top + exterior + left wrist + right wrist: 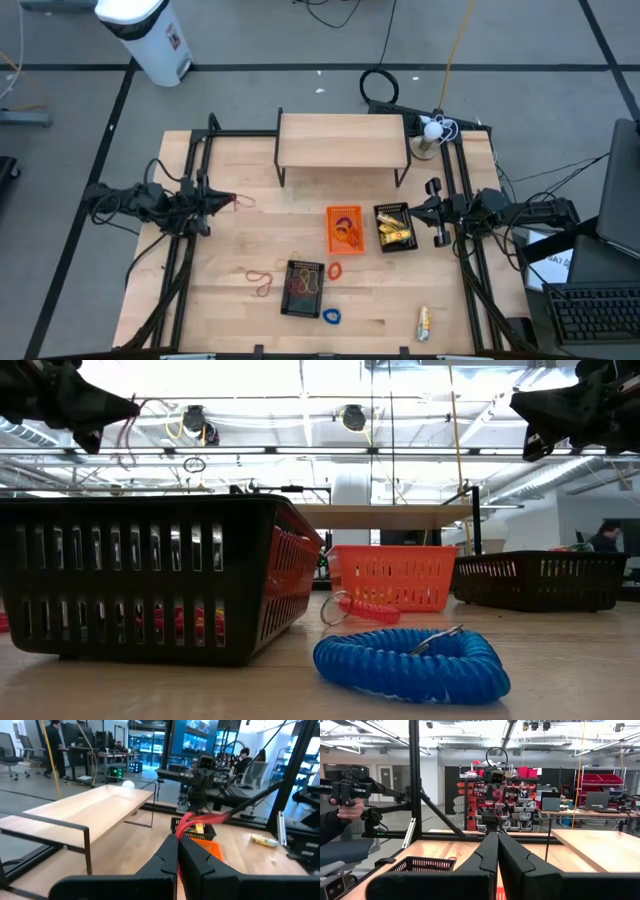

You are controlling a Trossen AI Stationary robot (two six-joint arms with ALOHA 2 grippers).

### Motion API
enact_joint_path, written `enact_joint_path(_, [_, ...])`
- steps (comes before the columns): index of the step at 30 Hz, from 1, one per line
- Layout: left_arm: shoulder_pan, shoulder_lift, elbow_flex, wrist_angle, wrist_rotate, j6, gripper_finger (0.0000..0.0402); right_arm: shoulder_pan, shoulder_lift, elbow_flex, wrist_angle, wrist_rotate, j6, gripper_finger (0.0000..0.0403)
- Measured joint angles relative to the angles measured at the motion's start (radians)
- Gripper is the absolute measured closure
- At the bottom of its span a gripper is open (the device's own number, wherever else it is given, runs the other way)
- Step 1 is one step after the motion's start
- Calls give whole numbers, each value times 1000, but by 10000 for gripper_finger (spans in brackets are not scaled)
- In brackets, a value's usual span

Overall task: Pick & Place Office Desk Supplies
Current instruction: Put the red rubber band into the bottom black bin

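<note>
My left gripper (pixel 218 200) hovers over the table's left side, shut on thin red rubber bands (pixel 242 200) that also show past its fingertips in the left wrist view (pixel 189 820). My right gripper (pixel 432 212) waits shut at the right side, beside a black basket (pixel 395 228) holding yellow packets. An orange basket (pixel 343 228) stands next to that one. A second black basket (pixel 304 288) with rubber bands sits near the front. Loose on the wood lie brown and red bands (pixel 260 280), a red ring (pixel 334 271), a blue coil (pixel 410 660) and a yellow packet (pixel 423 322). My left gripper pinches the red rubber bands by one end (pixel 181 834) between its two fingertips. The fingers lie level and point toward the table's right. The bands are lifted clear of the table, and their free loops (pixel 128 428) stick out slack beyond the fingertips.
A low wooden shelf (pixel 343 140) stands at the table's far middle. Black frame rails (pixel 190 230) run along both sides. A white bin (pixel 150 35) stands on the floor beyond the table. In the right wrist view a person's hand (pixel 347 810) grips a device off the table.
</note>
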Motion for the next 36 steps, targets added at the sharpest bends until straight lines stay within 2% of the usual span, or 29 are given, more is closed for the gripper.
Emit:
enact_joint_path(19, [0, 0, 0, -30, -21, -1, 400, 0, 12, 0, 4, -1, 3, 399])
enact_joint_path(25, [0, 6, 1, 6, 26, -48, 400, 0, 12, 0, 8, 0, 3, 399])
enact_joint_path(30, [0, 148, 10, 14, 28, -112, 400, 0, 12, 0, 25, 2, -2, 399])
enact_joint_path(33, [0, 303, 46, 16, 37, -159, 401, 0, 12, 0, 24, 3, -3, 399])
enact_joint_path(36, [-6, 480, 111, 25, 97, -193, 401, 0, 12, 0, 24, 5, -4, 399])
